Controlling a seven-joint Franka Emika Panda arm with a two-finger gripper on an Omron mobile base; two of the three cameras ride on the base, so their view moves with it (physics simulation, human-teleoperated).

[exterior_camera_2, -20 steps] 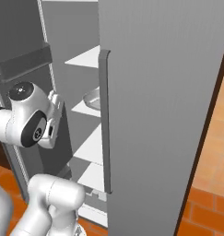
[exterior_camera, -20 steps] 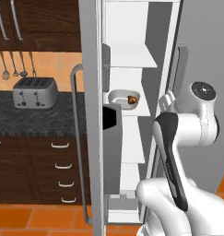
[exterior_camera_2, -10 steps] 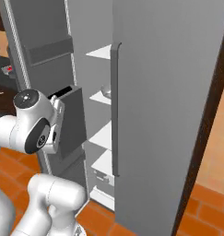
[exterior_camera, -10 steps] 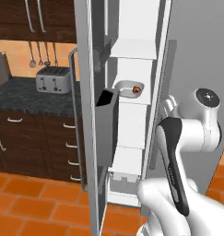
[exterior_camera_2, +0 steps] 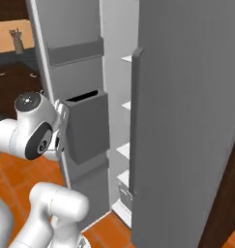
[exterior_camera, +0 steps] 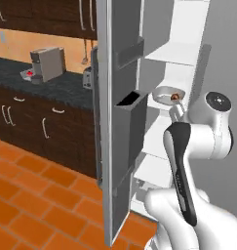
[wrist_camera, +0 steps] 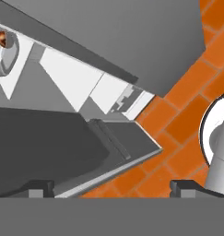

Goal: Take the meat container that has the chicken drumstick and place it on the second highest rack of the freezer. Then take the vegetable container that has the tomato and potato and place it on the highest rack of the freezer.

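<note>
Backing my base off the freezer (exterior_camera: 125,146), I see the meat container (exterior_camera: 165,95) shelved with its chicken drumstick (exterior_camera: 174,96) (vegetables next); hand (wrist_camera: 111,188) spread, empty.

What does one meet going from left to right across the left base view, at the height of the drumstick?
Dark counter → open freezer door → door bin → meat container → chicken drumstick → robot arm

A kitchen: open freezer (exterior_camera: 125,122), dark counter (exterior_camera: 47,88) with a coffee machine (exterior_camera: 46,63), orange tiled floor (exterior_camera: 37,195)
</note>
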